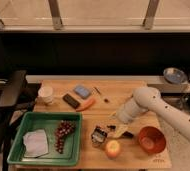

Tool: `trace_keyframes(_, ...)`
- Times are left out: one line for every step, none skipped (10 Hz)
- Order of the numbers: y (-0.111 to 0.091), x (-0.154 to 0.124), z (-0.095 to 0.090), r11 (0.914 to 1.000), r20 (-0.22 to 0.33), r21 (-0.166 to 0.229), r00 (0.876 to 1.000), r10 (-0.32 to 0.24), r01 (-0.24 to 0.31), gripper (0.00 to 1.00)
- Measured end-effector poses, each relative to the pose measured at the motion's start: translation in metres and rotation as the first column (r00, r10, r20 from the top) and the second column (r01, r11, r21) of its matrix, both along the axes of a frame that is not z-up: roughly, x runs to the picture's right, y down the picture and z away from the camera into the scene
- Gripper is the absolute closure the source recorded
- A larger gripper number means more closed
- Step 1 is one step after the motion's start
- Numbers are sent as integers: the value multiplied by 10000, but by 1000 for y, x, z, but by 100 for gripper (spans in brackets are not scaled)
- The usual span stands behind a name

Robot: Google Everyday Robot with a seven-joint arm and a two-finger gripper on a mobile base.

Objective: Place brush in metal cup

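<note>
Camera view, looking down on a wooden table point(123, 92) from the front. The arm point(163, 112) enters from the right edge and bends down toward the lower middle of the frame, ending in the gripper point(113, 129), low over the tabletop. A dark part of the gripper points right toward the red-orange bowl point(152, 139); the pincer is spread. The black and silver piece at the left is part of the gripper, with the yellow fruit point(112, 148) just below and right of it. Judgement: the fruit and bowl crowd the path. Elsewhere: green tray point(18, 145) at lower left holding grapes point(62, 134) and a pale cloth point(36, 142); white paper cup point(46, 94), black bar point(71, 101), blue sponge point(82, 91) and carrot point(87, 104) across the upper left of the table.
</note>
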State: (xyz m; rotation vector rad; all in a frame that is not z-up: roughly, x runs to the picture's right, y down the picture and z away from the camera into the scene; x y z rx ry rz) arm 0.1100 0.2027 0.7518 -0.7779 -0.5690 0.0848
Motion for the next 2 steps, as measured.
trace_keyframes(-3,2,0,9999,-110,85,9999,54,-53,20)
trace_keyframes(-5,5,-1,9998,-211,159,9997,132,-129,20)
